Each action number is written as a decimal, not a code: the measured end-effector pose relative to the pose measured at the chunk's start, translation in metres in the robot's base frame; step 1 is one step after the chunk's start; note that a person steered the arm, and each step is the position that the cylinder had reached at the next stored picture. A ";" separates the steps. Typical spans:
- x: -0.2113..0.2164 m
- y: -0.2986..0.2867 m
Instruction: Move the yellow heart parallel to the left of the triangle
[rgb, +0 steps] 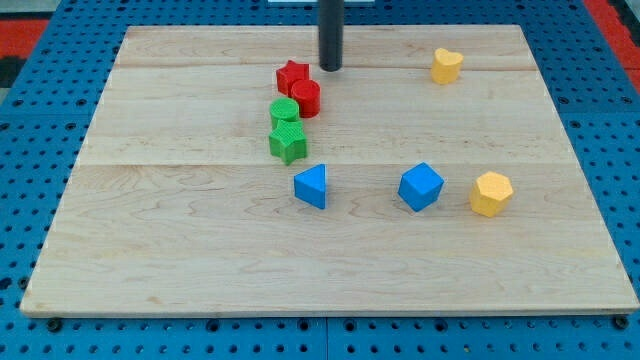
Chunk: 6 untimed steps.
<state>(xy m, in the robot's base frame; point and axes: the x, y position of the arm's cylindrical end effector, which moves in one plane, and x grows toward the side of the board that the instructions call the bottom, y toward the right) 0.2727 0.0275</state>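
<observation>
The yellow heart lies near the view's top right of the wooden board. The blue triangle lies near the board's middle, well below and to the left of the heart. My tip is at the view's top centre, just right of the red star and far left of the heart, touching no block.
A red cylinder sits below the red star. A green cylinder and a green star sit below that. A blue cube and a yellow hexagon lie at the right.
</observation>
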 end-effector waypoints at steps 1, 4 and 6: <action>0.013 0.046; 0.086 -0.013; 0.083 -0.044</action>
<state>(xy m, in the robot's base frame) 0.3561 -0.0167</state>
